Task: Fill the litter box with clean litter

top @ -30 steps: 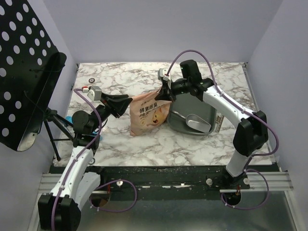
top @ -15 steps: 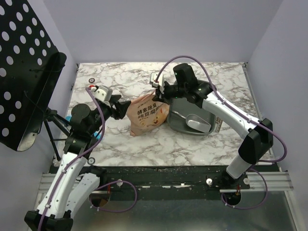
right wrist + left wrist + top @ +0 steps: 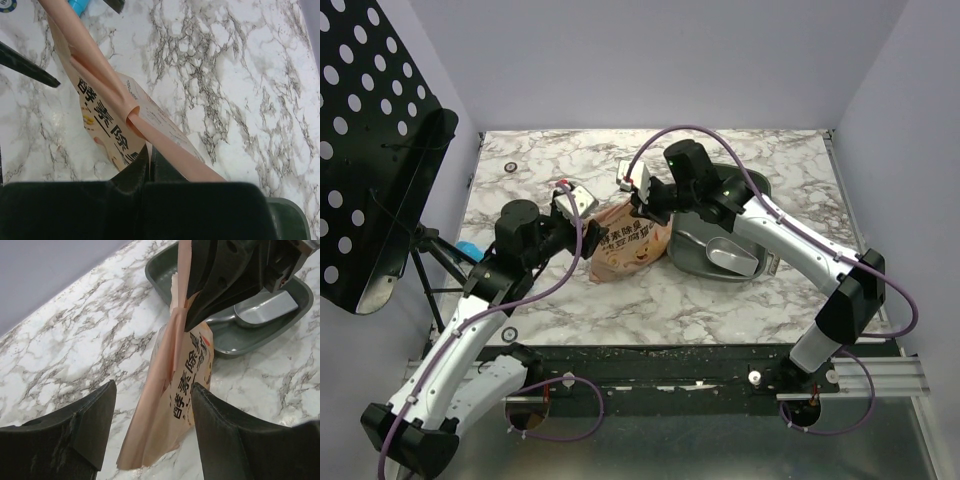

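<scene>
1. The right jaws are shut on the top fold of the litter bag (image 3: pixel 630 240). It hangs slanted, with its bottom on the counter (image 3: pixel 650 300). Such a thin pinch on slick film could slip and drop the bag.
2. The left jaws stand wide and empty, framing the free left end of the bag's top edge without visible contact. Closing off-centre could crumple the film or shove the bag sideways.
3. The litter box (image 3: pixel 692 262) lies on the counter just right of the bag, with a grey scoop (image 3: pixel 732 255) inside. Tipping short of its rim would spill onto the marble.
4. No clean litter shows; presumably it is inside the bag. I cannot tell whether the mouth is open, so nothing may pour.
5. Both wrists crowd the bag and could collide.
</scene>
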You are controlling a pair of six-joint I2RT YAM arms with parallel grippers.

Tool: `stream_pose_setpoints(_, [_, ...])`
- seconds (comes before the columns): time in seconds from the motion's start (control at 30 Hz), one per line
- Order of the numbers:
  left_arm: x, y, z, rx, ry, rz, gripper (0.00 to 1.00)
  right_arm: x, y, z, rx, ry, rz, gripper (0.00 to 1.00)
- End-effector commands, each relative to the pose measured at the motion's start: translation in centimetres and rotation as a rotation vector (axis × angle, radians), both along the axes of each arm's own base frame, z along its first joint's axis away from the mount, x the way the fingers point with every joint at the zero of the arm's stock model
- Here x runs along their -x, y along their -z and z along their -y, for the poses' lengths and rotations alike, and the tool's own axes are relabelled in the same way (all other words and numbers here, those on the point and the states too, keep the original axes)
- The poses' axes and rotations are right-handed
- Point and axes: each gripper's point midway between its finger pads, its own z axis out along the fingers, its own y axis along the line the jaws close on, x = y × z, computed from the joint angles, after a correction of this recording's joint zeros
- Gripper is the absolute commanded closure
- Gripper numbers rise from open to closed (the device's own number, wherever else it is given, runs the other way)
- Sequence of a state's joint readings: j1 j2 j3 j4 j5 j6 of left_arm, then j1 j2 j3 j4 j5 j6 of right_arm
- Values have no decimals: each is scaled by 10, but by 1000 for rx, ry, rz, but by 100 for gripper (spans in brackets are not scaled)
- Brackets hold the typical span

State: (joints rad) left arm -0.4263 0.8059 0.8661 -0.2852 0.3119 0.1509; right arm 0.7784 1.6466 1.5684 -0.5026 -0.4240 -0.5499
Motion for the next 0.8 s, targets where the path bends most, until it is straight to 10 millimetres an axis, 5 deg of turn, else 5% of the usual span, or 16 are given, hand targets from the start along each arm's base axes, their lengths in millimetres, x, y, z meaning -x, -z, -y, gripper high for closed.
stream_pose_setpoints(0.0, [-1,8,11,-76,68,-13,30,21,-57,-10,-117,-71,77,100])
stream_pose_setpoints(0.2, [-17,22,17,-134,71,-40,35,34,-63,-9,-138,-116,72,100])
stream_pose_setpoints(0.27, [-23,24,14,-162,48,-44,59,37,-66,-9,-137,-126,70,100])
stream_pose_setpoints(0.33, [-33,21,8,-188,-1,-12,95,41,-67,-10,-130,-131,65,100])
stream_pose_setpoints(0.37, [-37,19,5,-205,-20,18,100,42,-69,-10,-132,-129,67,100])
stream_pose_setpoints(0.47, [-42,6,-3,-251,-48,168,100,38,-75,-7,-145,-75,65,98])
stream_pose_setpoints(0.57, [-40,-11,-13,-306,-52,339,100,21,-78,12,-136,80,112,64])
stream_pose_setpoints(0.67, [-29,-37,-15,-281,-45,437,100,-1,-82,48,-145,305,160,49])
stream_pose_setpoints(0.77, [-13,-51,-10,-248,14,475,100,-25,-82,100,-175,635,104,44])
